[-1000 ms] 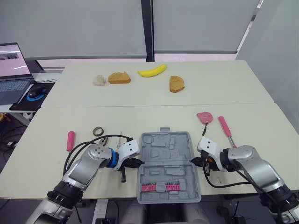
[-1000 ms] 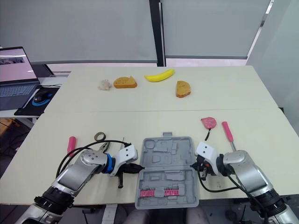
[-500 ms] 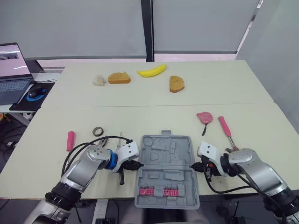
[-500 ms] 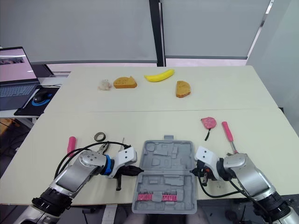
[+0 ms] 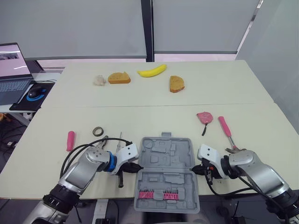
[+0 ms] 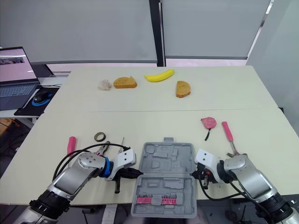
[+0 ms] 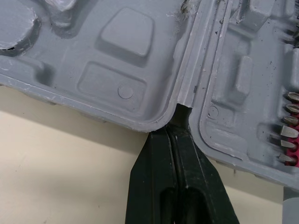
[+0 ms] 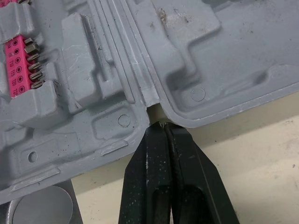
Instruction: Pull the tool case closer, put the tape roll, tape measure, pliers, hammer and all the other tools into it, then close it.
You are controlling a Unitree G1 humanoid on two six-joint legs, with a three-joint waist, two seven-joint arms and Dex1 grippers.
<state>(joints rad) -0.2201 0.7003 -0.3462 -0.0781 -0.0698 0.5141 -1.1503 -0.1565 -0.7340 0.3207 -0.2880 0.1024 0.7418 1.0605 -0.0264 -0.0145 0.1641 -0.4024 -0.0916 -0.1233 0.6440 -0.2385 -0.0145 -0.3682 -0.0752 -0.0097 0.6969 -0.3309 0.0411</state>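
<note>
Tool case (image 5: 168, 156), lying open at the near edge of the table (image 5: 56, 126), is engaged at both hinge notches by left gripper (image 5: 135, 164) and right gripper (image 5: 195, 169), each pinched closed; pull should be kept even, overhang limited.

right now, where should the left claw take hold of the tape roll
Come straight down from above on the tape roll and pinch its ring wall, between the hole and the outer face. It lies flat on the table, so its sides probably sit too low for a sideways pinch.
</note>
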